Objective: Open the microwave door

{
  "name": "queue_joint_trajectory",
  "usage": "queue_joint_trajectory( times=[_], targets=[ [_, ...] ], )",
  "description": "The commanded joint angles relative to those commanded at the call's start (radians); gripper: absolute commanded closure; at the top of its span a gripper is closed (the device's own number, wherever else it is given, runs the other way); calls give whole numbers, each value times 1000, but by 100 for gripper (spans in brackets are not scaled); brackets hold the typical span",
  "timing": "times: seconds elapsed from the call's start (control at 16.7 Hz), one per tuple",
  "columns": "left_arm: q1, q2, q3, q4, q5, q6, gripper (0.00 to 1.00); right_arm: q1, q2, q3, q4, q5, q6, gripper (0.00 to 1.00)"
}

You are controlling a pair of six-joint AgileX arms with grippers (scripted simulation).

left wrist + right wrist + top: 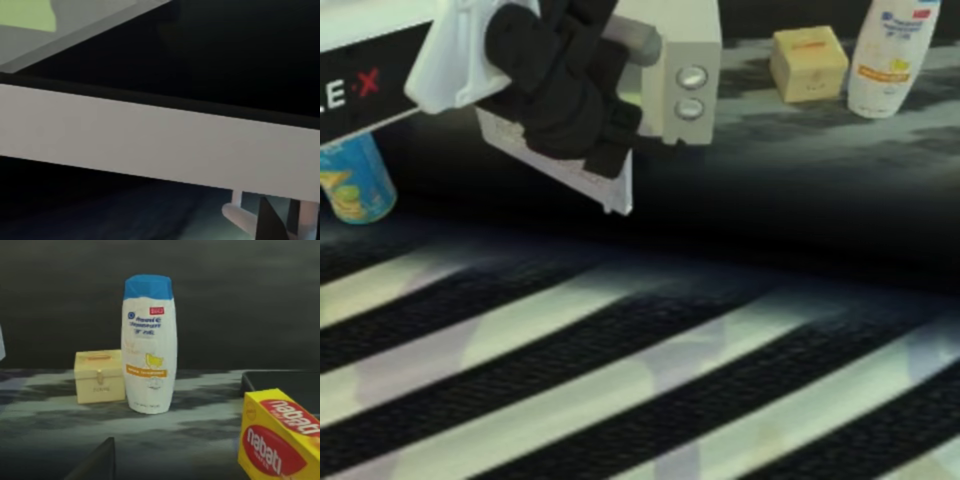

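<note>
The microwave (680, 60) stood at the far edge of the table (720, 400), left of centre in the top view, its two round silver knobs (691, 90) facing forward on the right panel. The microwave door (575, 165) was swung partway out from the body, angling toward the front of the table with its free edge nearest the camera. The left gripper (595, 150) sat right at the door, its black bulk covering much of the panel; whether its fingers were clenched on the handle or released could not be told from above. In the left wrist view the door's pale edge (160, 145) ran as a broad band across the frame, with the thin white handle bar (240, 217) showing just beneath it and a dark fingertip beside that bar. The right gripper did not appear in the top view; its wrist view showed only a dark finger (97, 462) low in the frame, so its grip could not be judged. To the right of the microwave stood a small tan box (808, 63) and, just beside it, a white shampoo bottle (892, 55) with a blue cap. A blue can (355, 180) stood near the left edge, and a yellow Nabati box (277, 437) lay close to the right wrist camera.
</note>
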Motion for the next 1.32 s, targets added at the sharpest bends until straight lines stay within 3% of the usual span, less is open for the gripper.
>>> queue_joint_trajectory(
  times=[0.84, 1.32],
  targets=[
    [0, 0, 0, 0, 0, 0, 100, 0, 0, 0, 0, 0, 0, 0],
    [36, -61, -77, 15, 67, 114, 100, 0, 0, 0, 0, 0, 0, 0]
  ],
)
